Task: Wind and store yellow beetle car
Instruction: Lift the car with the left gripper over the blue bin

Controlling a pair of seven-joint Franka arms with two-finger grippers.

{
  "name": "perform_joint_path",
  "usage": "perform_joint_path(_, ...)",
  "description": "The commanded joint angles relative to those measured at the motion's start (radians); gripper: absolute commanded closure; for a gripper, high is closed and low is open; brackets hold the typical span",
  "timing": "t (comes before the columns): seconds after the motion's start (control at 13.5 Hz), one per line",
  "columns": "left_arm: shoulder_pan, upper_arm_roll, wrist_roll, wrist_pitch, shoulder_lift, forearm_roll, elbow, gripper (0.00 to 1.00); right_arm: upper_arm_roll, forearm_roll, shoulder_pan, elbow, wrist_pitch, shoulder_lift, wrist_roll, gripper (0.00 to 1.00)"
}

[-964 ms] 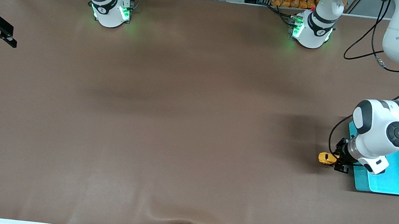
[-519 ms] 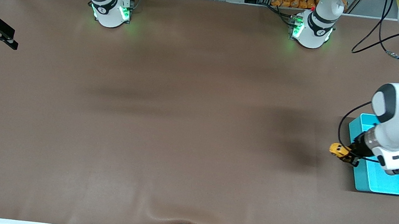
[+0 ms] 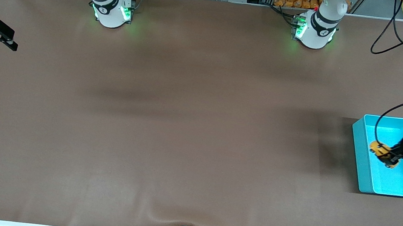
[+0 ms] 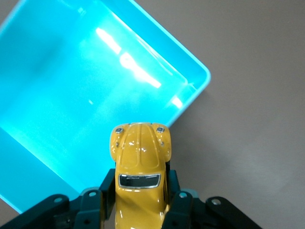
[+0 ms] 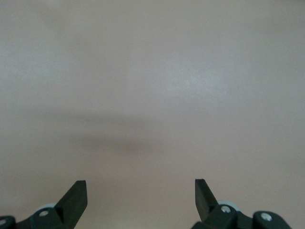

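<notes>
Carried from above the bare surface (image 3: 184, 126), the yellow beetle car (image 3: 382, 152) now hangs over the turquoise bin (image 3: 359, 146), clamped in the left tool (image 4: 141, 202) (nose toward twelve o'clock in its wrist view). Right tool (image 5: 140, 193) waits, spread wide, at the surface's right-arm end.

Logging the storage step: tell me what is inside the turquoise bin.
The turquoise bin shows only bare floor. The yellow beetle car hangs over it in the shut left gripper. The arm covers part of it.

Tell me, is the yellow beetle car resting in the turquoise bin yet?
Not resting: the left gripper holds the yellow beetle car clamped, above the turquoise bin.
</notes>
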Motion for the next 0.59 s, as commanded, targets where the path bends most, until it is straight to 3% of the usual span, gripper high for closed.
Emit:
perform_joint_path(0.0,0.094,-0.014,0.226,-0.029,-0.010,0.020,0.015,1.00,0.003,-0.001,0.002,0.015,0.005,0.009,0.018,0.00)
perform_joint_path(0.52,0.169,-0.011,0.598,-0.008,0.074,0.023,0.015,1.00,0.003,-0.001,-0.003,-0.008,0.027,0.005,0.021,0.00)
